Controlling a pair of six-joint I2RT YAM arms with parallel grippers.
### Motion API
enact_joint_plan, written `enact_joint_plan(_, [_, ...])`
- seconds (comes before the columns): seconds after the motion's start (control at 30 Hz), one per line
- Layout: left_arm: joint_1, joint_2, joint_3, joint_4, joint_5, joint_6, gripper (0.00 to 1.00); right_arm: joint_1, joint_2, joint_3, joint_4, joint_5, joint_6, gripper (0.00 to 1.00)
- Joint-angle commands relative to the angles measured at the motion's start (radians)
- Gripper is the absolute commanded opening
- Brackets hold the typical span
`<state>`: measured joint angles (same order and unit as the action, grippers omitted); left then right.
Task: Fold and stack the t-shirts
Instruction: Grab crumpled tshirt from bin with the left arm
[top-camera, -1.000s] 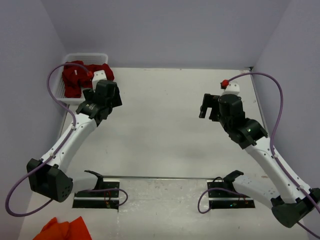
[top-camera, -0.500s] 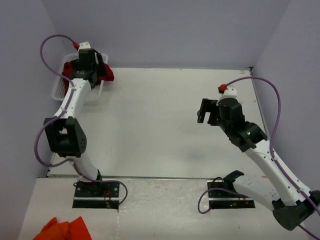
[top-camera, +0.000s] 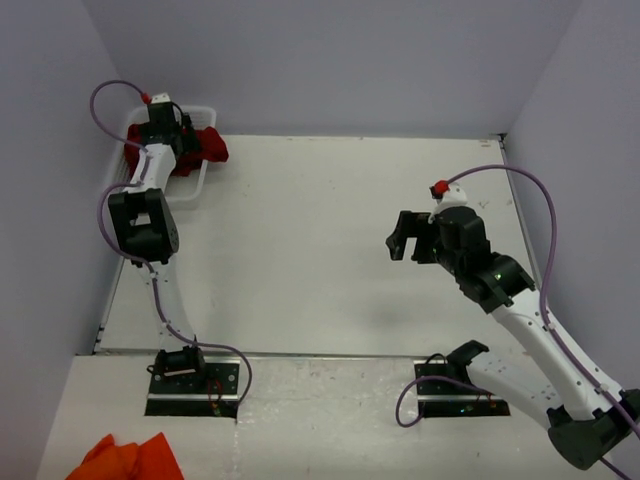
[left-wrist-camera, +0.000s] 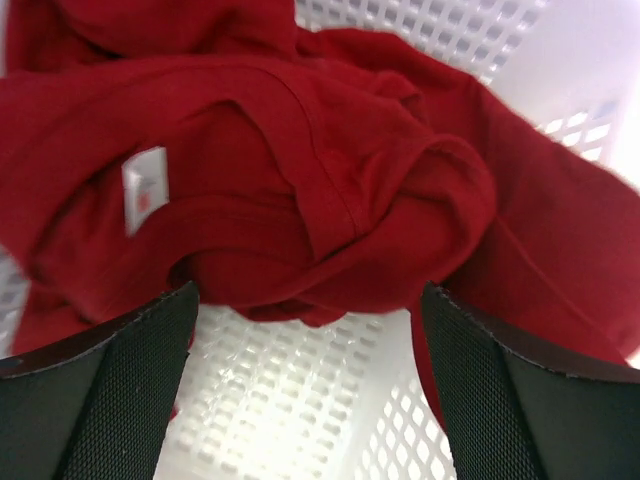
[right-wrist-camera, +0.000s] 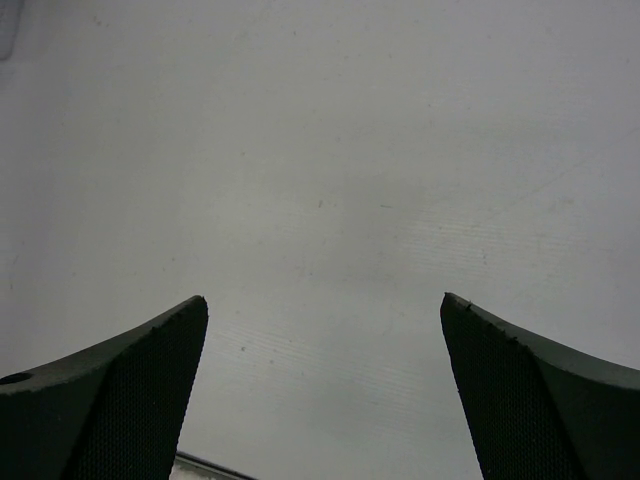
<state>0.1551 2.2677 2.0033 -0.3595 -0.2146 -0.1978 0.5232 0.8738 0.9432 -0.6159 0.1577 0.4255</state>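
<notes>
With the crumpled crimson t-shirts (left-wrist-camera: 300, 170) lying in the white basket (left-wrist-camera: 300, 400), the left tool (left-wrist-camera: 308, 300) was held wide just above them for pick-up, a pinch of cloth apparently needed next, while the right tool (right-wrist-camera: 325, 310) was held wide over the counter (right-wrist-camera: 320, 150).

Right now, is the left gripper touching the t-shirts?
Cannot tell: left wrist view shows the left gripper open over the t-shirts, with neither contact nor gap plain.
</notes>
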Motion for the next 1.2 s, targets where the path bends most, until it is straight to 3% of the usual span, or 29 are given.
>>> enact_joint_plan(0.0, [0.009, 0.045, 0.046, 0.102, 0.052, 0.046, 0.92, 0.003, -0.018, -0.017, 0.034, -0.047, 0.004, 0.99])
enact_joint_plan(0.23, [0.023, 0.128, 0.041, 0.225, 0.089, 0.067, 0.91, 0.003, -0.035, -0.040, 0.022, -0.073, 0.018, 0.99])
enact_joint_plan(0.37, [0.026, 0.168, 0.086, 0.232, 0.101, 0.057, 0.86, 0.003, -0.047, -0.044, 0.013, -0.064, 0.018, 0.99])
enact_joint_plan(0.47, [0.031, 0.184, 0.115, 0.238, 0.096, 0.046, 0.61, 0.003, -0.050, -0.055, 0.008, -0.049, 0.016, 0.99])
enact_joint_plan(0.5, [0.034, 0.182, 0.112, 0.258, 0.104, 0.044, 0.47, 0.001, -0.050, -0.060, 0.007, -0.049, 0.018, 0.99])
enact_joint_plan(0.57, [0.038, 0.174, 0.100, 0.283, 0.121, 0.043, 0.37, 0.003, -0.049, -0.066, 0.004, -0.049, 0.024, 0.99])
enact_joint_plan(0.67, [0.046, 0.173, 0.095, 0.303, 0.136, 0.040, 0.12, 0.001, -0.050, -0.083, 0.018, -0.055, 0.036, 0.99])
enact_joint_plan(0.7, [0.047, 0.164, 0.085, 0.313, 0.139, 0.040, 0.00, 0.003, -0.049, -0.089, 0.024, -0.064, 0.041, 0.99])
enact_joint_plan(0.87, [0.047, 0.018, -0.026, 0.412, 0.210, 0.008, 0.00, 0.001, -0.010, -0.106, 0.059, -0.067, 0.045, 0.99])
enact_joint_plan(1.03, [0.047, -0.140, 0.017, 0.407, 0.340, -0.052, 0.00, 0.003, 0.033, -0.089, 0.058, 0.015, 0.073, 0.99])
enact_joint_plan(1.17, [0.021, -0.269, 0.096, 0.386, 0.463, -0.077, 0.00, 0.001, 0.057, -0.075, 0.051, 0.170, 0.125, 0.99])
